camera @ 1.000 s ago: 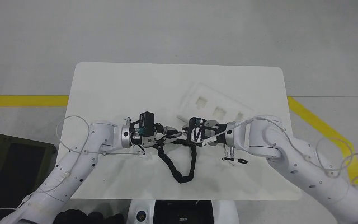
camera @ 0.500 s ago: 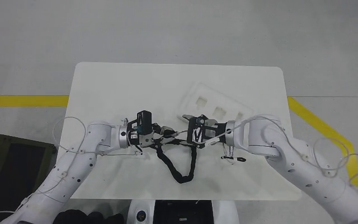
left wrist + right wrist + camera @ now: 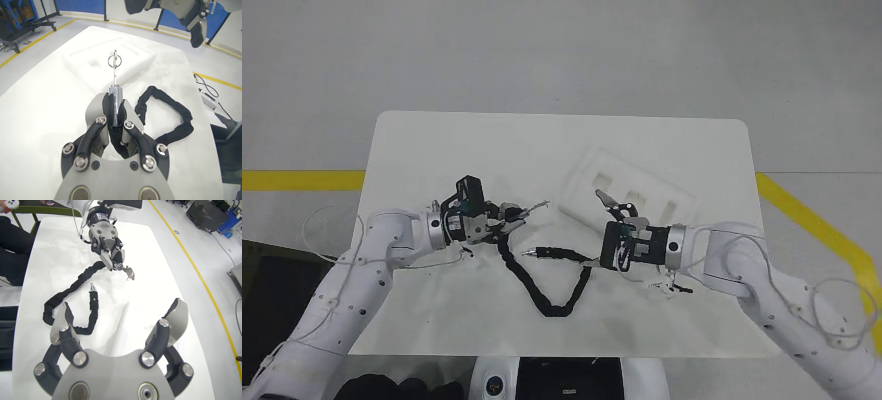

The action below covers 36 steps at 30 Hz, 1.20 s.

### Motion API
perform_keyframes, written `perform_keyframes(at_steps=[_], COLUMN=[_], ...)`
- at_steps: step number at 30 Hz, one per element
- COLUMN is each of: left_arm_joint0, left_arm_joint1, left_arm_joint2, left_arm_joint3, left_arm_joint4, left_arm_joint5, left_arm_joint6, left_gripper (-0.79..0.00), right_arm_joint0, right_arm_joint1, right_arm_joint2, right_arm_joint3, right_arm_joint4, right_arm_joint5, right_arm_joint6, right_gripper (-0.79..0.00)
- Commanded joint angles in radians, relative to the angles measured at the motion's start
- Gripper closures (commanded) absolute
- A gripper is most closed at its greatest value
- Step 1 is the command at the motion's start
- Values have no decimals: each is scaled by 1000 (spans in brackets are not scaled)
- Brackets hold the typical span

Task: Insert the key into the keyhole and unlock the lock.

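While the key (image 3: 114,62) sits in the lock cylinder (image 3: 115,98) that your left gripper (image 3: 115,102) clamps, the pin end (image 3: 92,287) of the black chain (image 3: 542,290) lies free on the table (image 3: 422,150), so unlocking looks done. Since a second ago the grippers have drawn apart. Your right gripper (image 3: 121,309) hangs wide open, empty.

The white table (image 3: 422,140) carries a white foam tray (image 3: 587,165) toward its far right. A black chain (image 3: 523,285) lies looped near the front middle, with its metal pin (image 3: 534,252) resting on the tabletop.
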Motion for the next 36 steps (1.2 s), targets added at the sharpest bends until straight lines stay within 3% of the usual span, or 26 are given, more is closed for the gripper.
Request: perform_keyframes(at_steps=[1, 6, 12, 21, 22, 23, 24, 25, 29, 36], left_arm_joint0=[23, 62, 95, 117, 117, 117, 115, 113, 104, 115], left_arm_joint1=[6, 16, 27, 30, 30, 30, 30, 30, 28, 31], left_arm_joint2=[-23, -56, -80, -101, -102, -101, -101, -101, -98, -142], left_arm_joint3=[8, 16, -43, -83, -85, -87, -88, -90, -92, -106], left_arm_joint4=[-29, -81, -84, -130, -132, -137, -140, -143, -148, -151], left_arm_joint5=[1, -4, 82, 145, 145, 143, 141, 138, 125, 92], left_arm_joint6=[-28, -116, -310, -414, -418, -423, -429, -434, -429, -311], left_gripper=[0, 0, 0, 0, -117, -360, -702, -785, -785, -785], right_arm_joint0=[-64, -167, -257, -333, -338, -343, -348, -351, -358, -359], right_arm_joint1=[12, 32, 44, 48, 48, 48, 48, 48, 46, 38], right_arm_joint2=[42, 125, 198, 251, 254, 259, 263, 269, 283, 294], right_arm_joint3=[-1, -2, -15, -41, -42, -45, -46, -43, -36, -13], right_arm_joint4=[-41, -91, -133, -182, -184, -186, -188, -189, -191, -130], right_arm_joint5=[13, 21, 41, 62, 62, 61, 60, 58, 41, 46], right_arm_joint6=[-64, -162, -236, -294, -296, -299, -302, -305, -322, -310], right_gripper=[-785, -785, -785, -785, -785, -785, -785, -785, -785, -785])
